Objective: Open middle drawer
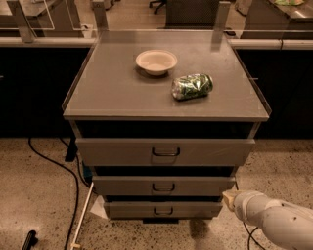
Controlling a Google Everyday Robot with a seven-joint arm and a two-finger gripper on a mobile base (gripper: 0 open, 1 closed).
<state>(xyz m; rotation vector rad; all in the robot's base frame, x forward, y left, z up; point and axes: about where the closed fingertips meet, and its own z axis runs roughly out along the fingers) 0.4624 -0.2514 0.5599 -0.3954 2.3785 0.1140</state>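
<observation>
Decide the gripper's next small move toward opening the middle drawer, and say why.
Probably move the gripper left to the handle of the middle drawer: it sits off the right side of the cabinet, clear of every handle.

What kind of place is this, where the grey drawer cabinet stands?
Probably a lab or office workspace, not a home: speckled hard floor with a loose cable, glass-screened counters behind the metal cabinet, an office chair base beyond. The robot's tool is low, right of the middle drawer.

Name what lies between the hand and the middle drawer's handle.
Camera view: only bare front of the middle drawer between its handle and the hand, at lower right.
</observation>
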